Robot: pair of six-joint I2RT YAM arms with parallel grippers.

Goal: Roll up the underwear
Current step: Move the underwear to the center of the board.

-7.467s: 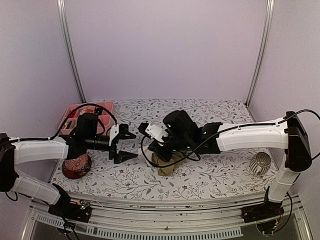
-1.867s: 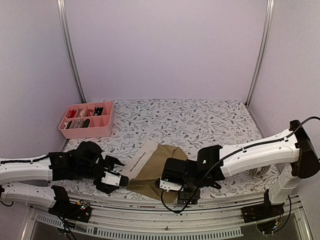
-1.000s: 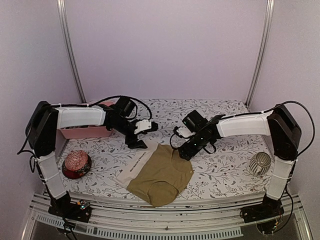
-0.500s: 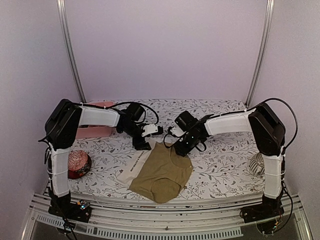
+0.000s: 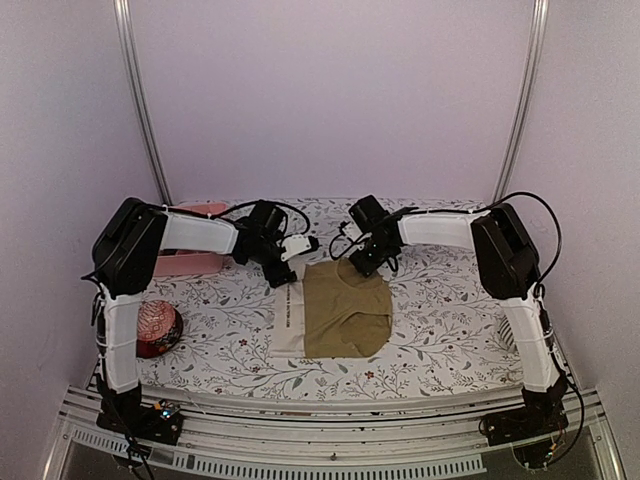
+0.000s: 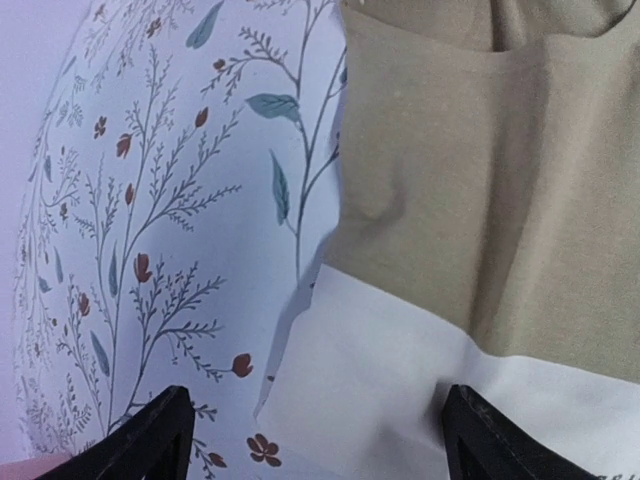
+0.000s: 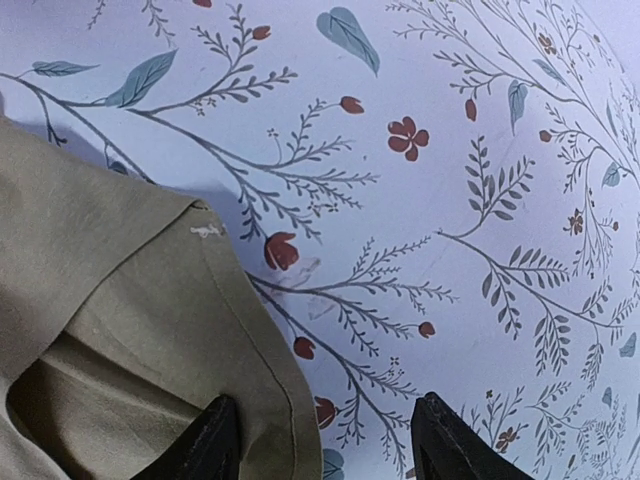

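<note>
The tan-beige underwear [image 5: 345,310] lies spread flat on the flowered tablecloth, its pale band [image 5: 288,320] along the left side. My left gripper [image 5: 290,264] hovers at the far left corner. In the left wrist view this gripper [image 6: 315,445] stands open, with the pale band's [image 6: 400,400] corner lying loose between its fingertips [image 6: 160,440] and tan cloth [image 6: 480,180] beyond. My right gripper [image 5: 358,262] is at the far right corner. In the right wrist view it [image 7: 330,445] is open, one finger [image 7: 215,440] over the tan hem [image 7: 120,330], and grips nothing.
A pink compartment tray [image 5: 180,265] sits behind my left arm at the back left. A dark red round object [image 5: 155,328] rests near the left front. Both arms stretch over the table's sides, with their wrists apart over the cloth's far corners.
Both grippers pulled back toward the far side of the table. The tan underwear went with them and now lies squarer and flatter. Both jaws stand apart, off the cloth.
</note>
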